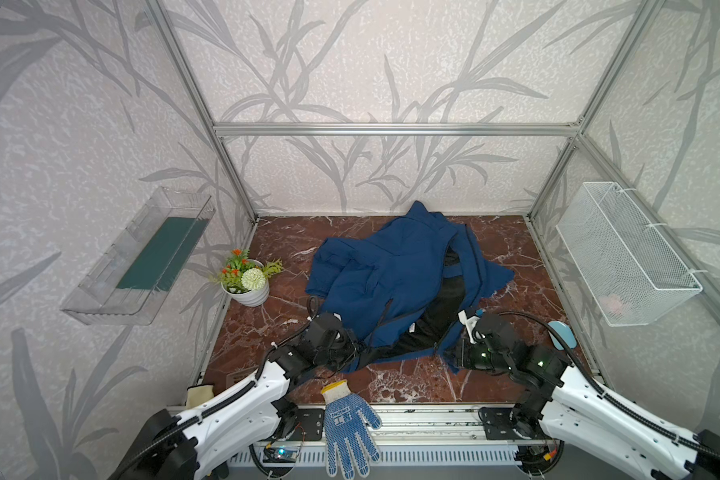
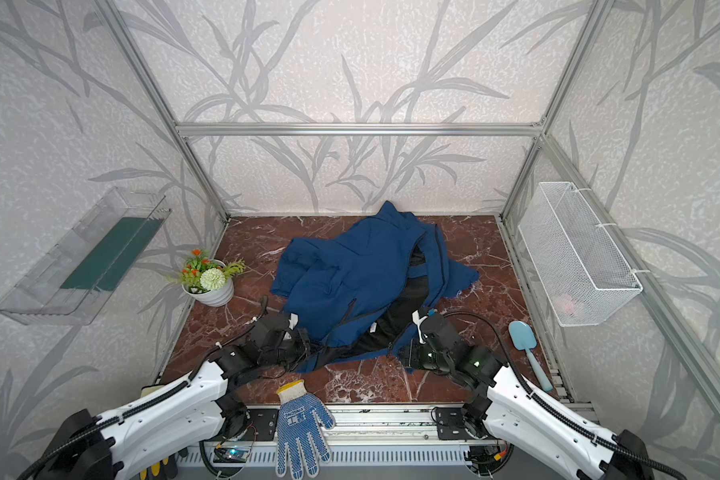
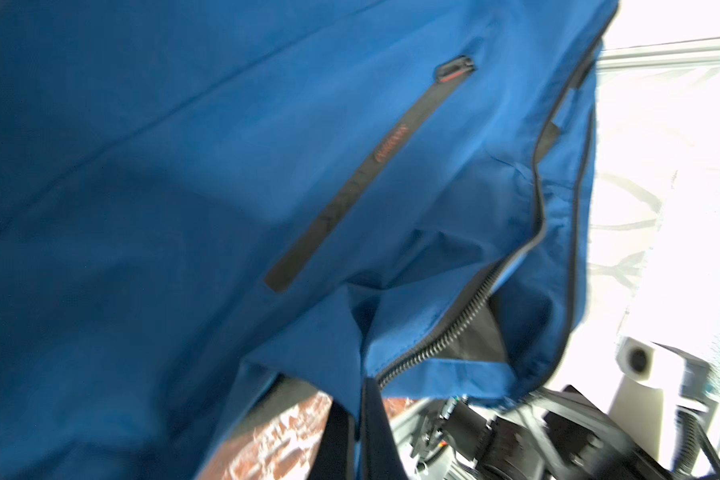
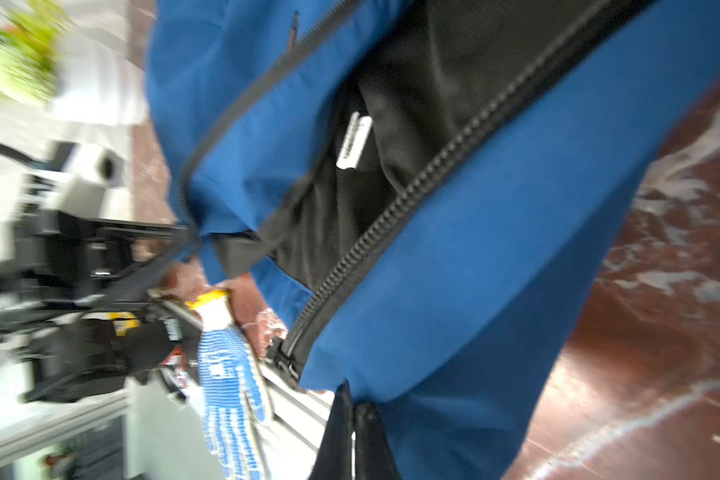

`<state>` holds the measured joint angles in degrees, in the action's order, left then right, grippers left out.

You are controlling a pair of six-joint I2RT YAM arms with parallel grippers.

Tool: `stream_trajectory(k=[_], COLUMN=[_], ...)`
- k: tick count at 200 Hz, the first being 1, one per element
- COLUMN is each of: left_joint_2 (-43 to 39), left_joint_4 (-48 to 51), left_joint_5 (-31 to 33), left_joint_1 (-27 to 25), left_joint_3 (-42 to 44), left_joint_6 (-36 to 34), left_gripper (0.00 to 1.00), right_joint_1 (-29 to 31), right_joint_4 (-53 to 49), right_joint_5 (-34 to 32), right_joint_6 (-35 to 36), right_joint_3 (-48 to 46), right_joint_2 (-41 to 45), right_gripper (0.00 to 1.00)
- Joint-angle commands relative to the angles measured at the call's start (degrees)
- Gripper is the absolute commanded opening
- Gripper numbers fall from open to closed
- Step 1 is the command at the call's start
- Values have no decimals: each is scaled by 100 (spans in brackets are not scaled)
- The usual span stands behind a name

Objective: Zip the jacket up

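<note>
Left end effector (image 3: 356, 436) and right end effector (image 4: 353, 432) each pinch the jacket (image 1: 391, 266) hem, front zipper (image 4: 412, 195) wide open. A thin fold could slip free, I reckon, skewing the halves.

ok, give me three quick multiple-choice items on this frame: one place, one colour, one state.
1. In a top view, the white ribbed flower pot sits: A) left of the navy blue fabric jacket B) right of it C) on it
2. The jacket's inner lining is: A) white B) black C) red
3. The jacket's front zipper is: A) fully closed B) open C) torn off
Answers: 1 A, the pot stands apart near the left wall; 2 B, dark lining shows between the flaps; 3 B, the toothed edges lie apart.
</note>
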<state>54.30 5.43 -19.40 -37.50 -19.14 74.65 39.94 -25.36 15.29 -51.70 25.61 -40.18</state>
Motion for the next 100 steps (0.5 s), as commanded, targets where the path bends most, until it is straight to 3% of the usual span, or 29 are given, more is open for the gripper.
stream_trajectory(k=[1, 31, 77, 100], left_joint_2=[569, 1544, 2726, 2794], left_joint_4=[-645, -1609, -3278, -3070], left_joint_5=[46, -54, -621, -725], left_joint_1=[-13, -5, -21, -49], left_joint_3=[-92, -191, 27, 86], left_joint_6=[-174, -251, -24, -261], left_gripper=[0, 0, 0, 0], right_joint_1=[-535, -1098, -1444, -1508], right_joint_4=[625, 605, 835, 963], right_joint_5=[765, 1150, 860, 642], right_joint_6=[33, 241, 366, 286], right_joint_3=[-128, -86, 104, 126], right_joint_2=[-27, -225, 16, 54], right_gripper=[0, 0, 0, 0])
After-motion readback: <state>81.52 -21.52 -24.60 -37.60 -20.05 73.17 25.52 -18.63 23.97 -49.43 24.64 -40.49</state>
